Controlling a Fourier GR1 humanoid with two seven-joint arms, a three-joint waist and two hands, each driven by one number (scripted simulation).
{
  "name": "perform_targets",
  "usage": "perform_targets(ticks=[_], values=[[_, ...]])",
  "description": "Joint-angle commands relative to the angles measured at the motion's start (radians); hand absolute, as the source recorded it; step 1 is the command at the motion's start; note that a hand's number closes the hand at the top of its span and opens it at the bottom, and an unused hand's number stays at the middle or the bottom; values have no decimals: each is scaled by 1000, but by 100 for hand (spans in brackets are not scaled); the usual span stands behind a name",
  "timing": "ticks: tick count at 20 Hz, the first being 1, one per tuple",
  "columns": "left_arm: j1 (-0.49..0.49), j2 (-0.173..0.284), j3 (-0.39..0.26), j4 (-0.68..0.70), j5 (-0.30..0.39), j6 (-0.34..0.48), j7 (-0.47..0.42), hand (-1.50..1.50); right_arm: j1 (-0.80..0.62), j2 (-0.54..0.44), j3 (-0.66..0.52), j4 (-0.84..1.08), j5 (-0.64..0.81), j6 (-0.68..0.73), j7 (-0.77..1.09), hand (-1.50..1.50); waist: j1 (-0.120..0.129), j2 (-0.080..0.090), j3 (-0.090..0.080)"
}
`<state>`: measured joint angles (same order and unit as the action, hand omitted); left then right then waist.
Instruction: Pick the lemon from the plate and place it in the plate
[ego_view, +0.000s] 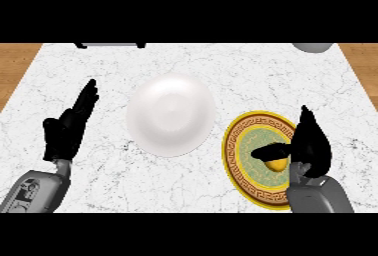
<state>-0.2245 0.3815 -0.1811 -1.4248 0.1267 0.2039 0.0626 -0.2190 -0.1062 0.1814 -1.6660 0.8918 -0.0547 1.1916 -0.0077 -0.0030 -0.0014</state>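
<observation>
A yellow lemon (277, 164) lies on the gold-rimmed patterned plate (244, 131) at the counter's right. My right hand (313, 145) stands over that plate's right side, fingers straight and pointing away from me. Its thumb (270, 151) reaches left just above the lemon and hides the lemon's top. The fingers are not curled round the fruit. A plain white plate (171, 114) sits at the counter's middle, with nothing on it. My left hand (68, 127) rests open at the left, fingers up, well away from both plates.
A dark object (111, 45) shows at the counter's far edge on the left, and a grey rounded object (314, 47) at the far right corner. The marble counter ends at wooden floor on both sides.
</observation>
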Motion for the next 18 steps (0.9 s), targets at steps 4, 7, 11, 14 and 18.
perform_targets(ticks=[4,7,11,14,18], values=[[-15,-33,-4,-9,-18,1,20,0,-10,35,-66,108,-26,103,107,-150,10,4,1],[-74,-49,12,51,-28,-9,24,0,-25,44,-99,159,-31,111,67,-150,5,5,1],[-76,-75,16,50,-62,17,44,0,44,93,-84,183,5,67,17,-150,5,4,1],[-27,-60,34,23,-55,-33,-2,0,64,72,-132,132,-16,113,9,-150,5,3,1],[-31,-53,56,-9,-69,-39,40,0,90,105,-100,140,1,89,36,-150,7,2,1]])
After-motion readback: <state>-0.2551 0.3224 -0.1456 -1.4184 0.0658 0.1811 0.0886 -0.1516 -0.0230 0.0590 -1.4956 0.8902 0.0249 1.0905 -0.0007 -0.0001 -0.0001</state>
